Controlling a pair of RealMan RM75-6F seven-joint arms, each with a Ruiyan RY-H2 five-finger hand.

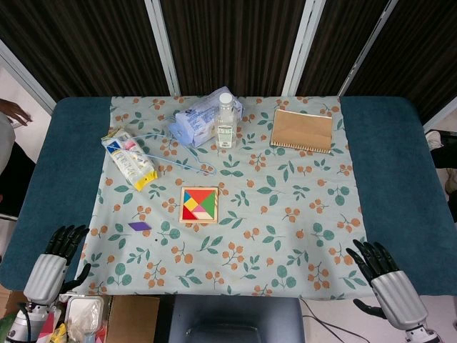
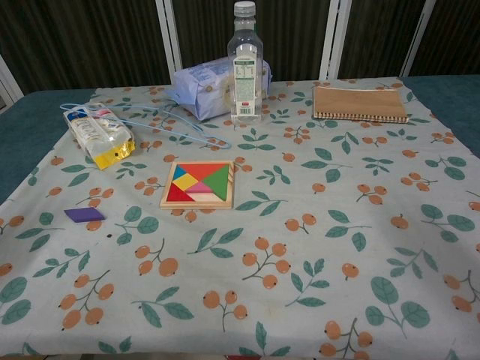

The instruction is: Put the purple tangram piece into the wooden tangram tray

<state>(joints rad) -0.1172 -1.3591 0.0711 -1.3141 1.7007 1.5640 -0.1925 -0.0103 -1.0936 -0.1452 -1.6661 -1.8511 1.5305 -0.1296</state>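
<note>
Left hand point(image 1: 63, 246) hangs at the lower left corner, fingers spread, holding nothing; right hand point(image 1: 375, 263) at the lower right, likewise released. Purple tangram piece point(image 1: 140, 226) lies left of centre, apart from the wooden tangram tray point(image 1: 199, 205) at mid-frame.

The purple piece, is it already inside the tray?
No, the purple piece lies on the cloth, apart from the tray, to its left.

path purple piece point(image 1: 140, 226) to tray point(image 1: 199, 205): open cloth | bottle point(image 1: 226, 121), snack bag point(image 1: 130, 160): well behind
</note>
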